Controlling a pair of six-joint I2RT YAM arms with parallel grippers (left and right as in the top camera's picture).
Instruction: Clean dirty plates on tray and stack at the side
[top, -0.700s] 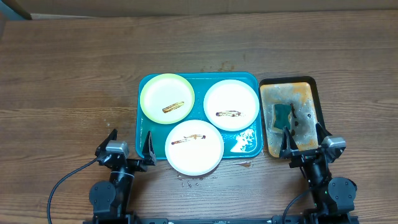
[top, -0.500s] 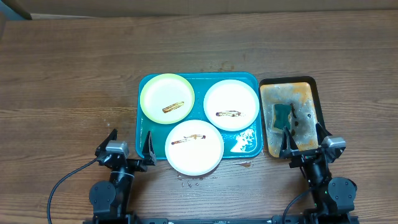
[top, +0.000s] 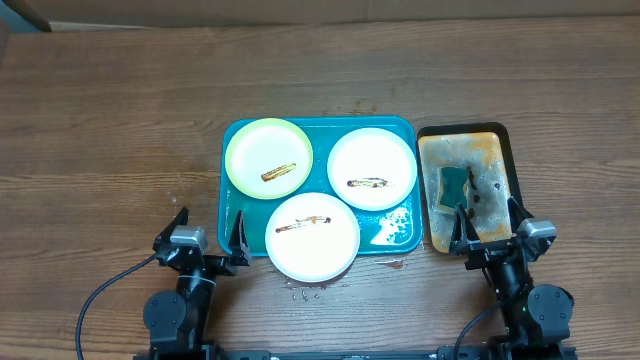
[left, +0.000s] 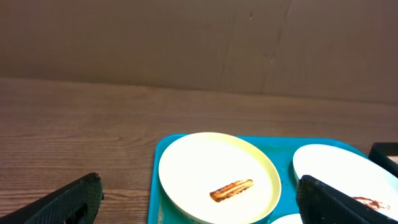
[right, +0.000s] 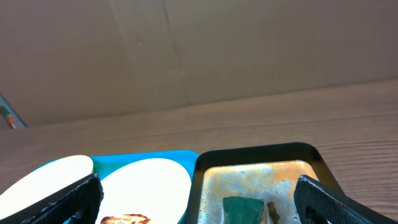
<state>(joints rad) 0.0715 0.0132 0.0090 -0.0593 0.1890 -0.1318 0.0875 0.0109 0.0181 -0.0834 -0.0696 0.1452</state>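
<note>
**Wood all round the teal tray**

Brown wooden table (top: 120, 120) lies bare to the left of the tray (top: 388, 238) and beyond it. Three smeared plates sit on the tray: the yellow-green plate (top: 268, 155) in its far-left corner, the far white plate (top: 372, 167) at far right, and the near white plate (top: 312, 236) overhanging its near rim. Just right of the tray, the orange-stained grey tray (top: 490, 140) holds a sponge (top: 455, 183). The left gripper (top: 210, 225) by the tray's near-left corner and the right gripper (top: 487, 222) off its right side both gape wide, holding nothing.
</note>
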